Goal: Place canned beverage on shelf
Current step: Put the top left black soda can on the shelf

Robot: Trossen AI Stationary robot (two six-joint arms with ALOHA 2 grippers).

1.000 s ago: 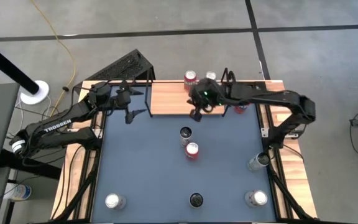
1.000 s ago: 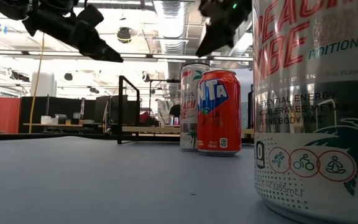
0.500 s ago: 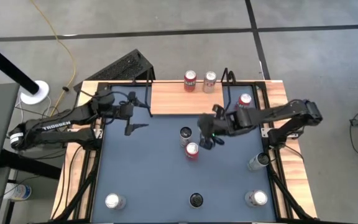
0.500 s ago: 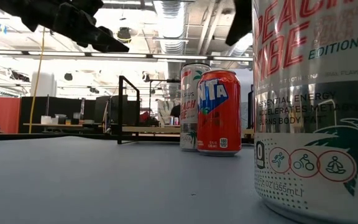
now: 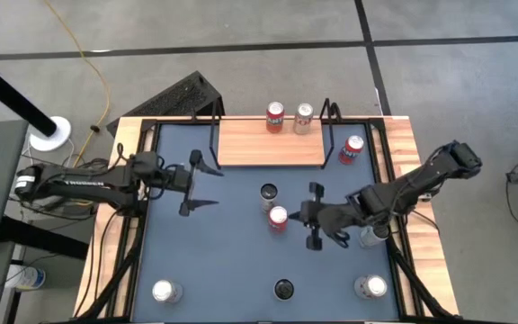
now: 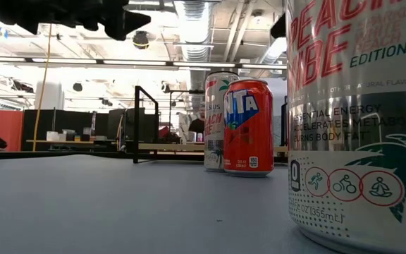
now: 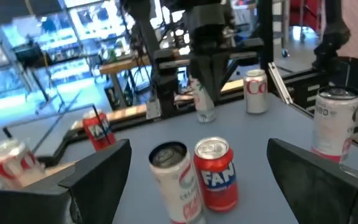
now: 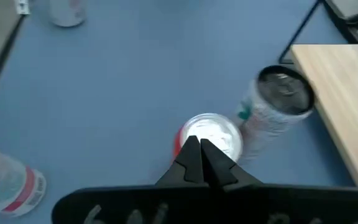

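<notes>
At the table's far edge, the shelf (image 5: pixel 271 142) carries two cans (image 5: pixel 275 116) standing side by side on its far rim, one red-topped and one silver. A third red can (image 5: pixel 353 148) stands just beside the shelf's right end, on the tabletop (image 5: pixel 214 252).

Near the table's middle, a red Fanta can (image 5: pixel 278 218) and a pale can (image 5: pixel 268 194) stand upright and close together, in front of the shelf and apart from it. In the left wrist view they appear as the Fanta can (image 7: pixel 215 173) and the pale can (image 7: pixel 173 180).

Right gripper (image 5: pixel 314 219): fingers pressed together, holding nothing. It sits just right of the Fanta can; in the right wrist view its tips (image 8: pixel 199 152) point at the Fanta can's lid (image 8: pixel 210 135), with the pale can (image 8: pixel 273 102) beyond it next to the shelf board (image 8: pixel 344 102).

Left gripper (image 5: pixel 203 184): fingers spread wide, holding nothing. It sits at the table's left, in front of the shelf's left end, facing the two middle cans.

Other cans stand near the front edge and at the right side; one (image 6: pixel 354 120) fills the low view's right.
</notes>
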